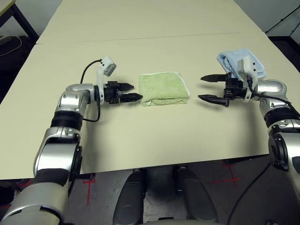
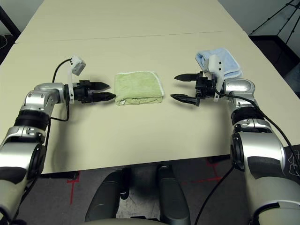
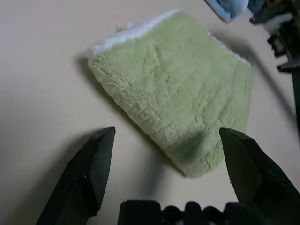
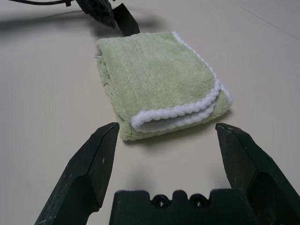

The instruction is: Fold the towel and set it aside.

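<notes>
The light green towel (image 1: 164,88) lies folded into a small thick pad at the middle of the table, its white stitched edging (image 4: 180,112) stacked along the side that faces my right arm. My left gripper (image 1: 132,92) hovers just left of it, open, fingertips a short way from the cloth. On the other side my right gripper (image 1: 205,88) is open too, a little farther off from the towel's edge. Neither holds anything. The towel (image 3: 178,98) sits beyond the spread black fingers (image 3: 86,173) in the left wrist view.
A folded light blue towel (image 1: 240,60) rests at the right of the table, behind my right wrist. The beige table (image 1: 140,136) has a seam across its far part, and its front edge runs close to my elbows.
</notes>
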Controlling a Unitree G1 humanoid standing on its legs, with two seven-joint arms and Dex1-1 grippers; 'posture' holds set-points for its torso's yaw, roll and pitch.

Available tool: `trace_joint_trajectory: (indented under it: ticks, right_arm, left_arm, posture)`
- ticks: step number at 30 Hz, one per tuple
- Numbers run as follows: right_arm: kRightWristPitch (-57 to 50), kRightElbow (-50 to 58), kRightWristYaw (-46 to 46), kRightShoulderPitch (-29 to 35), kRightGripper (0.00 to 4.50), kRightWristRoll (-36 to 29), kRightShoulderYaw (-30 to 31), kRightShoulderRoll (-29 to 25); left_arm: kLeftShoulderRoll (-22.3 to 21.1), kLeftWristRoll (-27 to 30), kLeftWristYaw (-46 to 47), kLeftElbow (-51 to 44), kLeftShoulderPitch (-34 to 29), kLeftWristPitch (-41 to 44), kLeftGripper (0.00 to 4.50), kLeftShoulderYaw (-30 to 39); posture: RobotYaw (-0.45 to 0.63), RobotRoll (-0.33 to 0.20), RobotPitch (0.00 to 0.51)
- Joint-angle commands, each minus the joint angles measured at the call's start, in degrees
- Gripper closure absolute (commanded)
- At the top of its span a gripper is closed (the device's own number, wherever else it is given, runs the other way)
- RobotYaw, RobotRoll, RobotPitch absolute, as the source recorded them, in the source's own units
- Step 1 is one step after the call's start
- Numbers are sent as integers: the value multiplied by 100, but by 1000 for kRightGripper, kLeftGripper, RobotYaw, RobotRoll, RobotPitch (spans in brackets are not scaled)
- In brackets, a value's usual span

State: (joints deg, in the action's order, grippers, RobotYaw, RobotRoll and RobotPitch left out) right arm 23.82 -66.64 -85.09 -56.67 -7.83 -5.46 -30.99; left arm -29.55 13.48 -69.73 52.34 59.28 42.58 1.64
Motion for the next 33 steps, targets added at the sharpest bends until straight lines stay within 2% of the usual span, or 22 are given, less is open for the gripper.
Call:
trace_joint_trajectory:
  ticks: [1,7,21,29,31,33]
  right_arm:
    - [42,80,1,106,21,-54,-41,-25]
    - [92,90,56,134,21,-48,-29,-31]
    - [175,106,135,181,21,-12,7,-50]
    - [220,92,191,187,21,26,33,-65]
    - [231,87,203,182,0,34,39,-64]
    - [244,81,216,177,0,45,46,-65]
  left_arm:
    - [-24,38,54,412,193,708,0,3]
    - [0,-19,-412,355,293,1490,0,-415]
    - [527,395,917,788,576,1099,0,672]
    - [630,290,882,784,572,1059,0,547]
    - [653,274,839,769,561,1079,365,491]
    - [671,339,822,787,582,1152,966,534]
  posture:
    - [48,0,197]
    - [46,0,199]
    - [39,0,199]
    - [39,0,199]
    - [38,0,199]
    - [39,0,198]
